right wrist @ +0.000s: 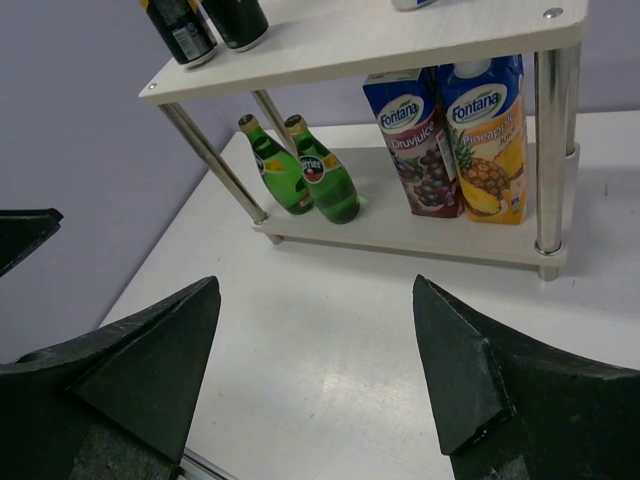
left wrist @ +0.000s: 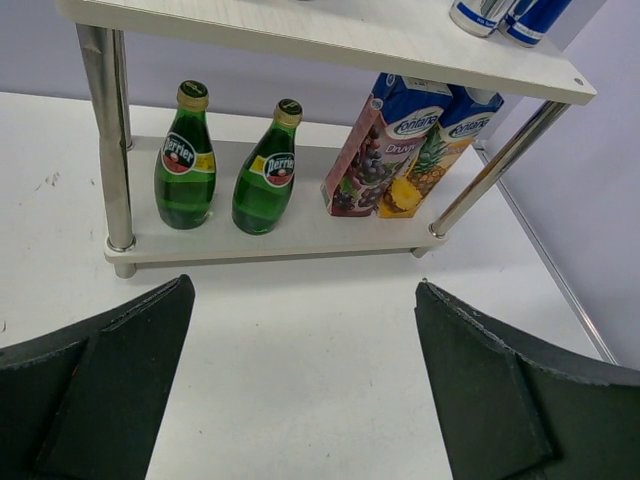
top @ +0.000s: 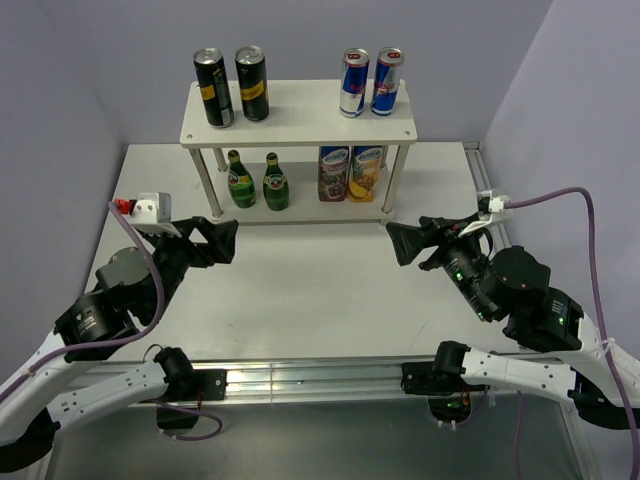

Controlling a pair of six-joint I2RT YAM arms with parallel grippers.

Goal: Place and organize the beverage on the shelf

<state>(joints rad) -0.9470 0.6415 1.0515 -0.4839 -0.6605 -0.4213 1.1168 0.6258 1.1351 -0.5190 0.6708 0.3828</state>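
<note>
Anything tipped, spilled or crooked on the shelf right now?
Nothing stands out: black cans and blue-and-silver cans stand upright atop the shelf, green bottles and juice cartons upright on its lower tier. No spill visible; left claw and right claw are open, empty, short of it.

White table (top: 320, 300) between lilac walls (top: 460, 40)
Walls close three sides — soft, even light; an aluminium rail (top: 320, 378) runs along the near edge

Shelf (top: 300, 110): two tiers, pale wood boards carried on thin metal posts.
Top board: two black cans (top: 213, 88) (top: 252, 83) with yellow marks are stood upright at left. Two blue-and-silver cans (top: 354, 83) (top: 386, 81) are stood upright at right.
Lower board: two green glass bottles (top: 240, 180) (top: 275, 182), yellow-green labels, are stood upright side by side at left.
</note>
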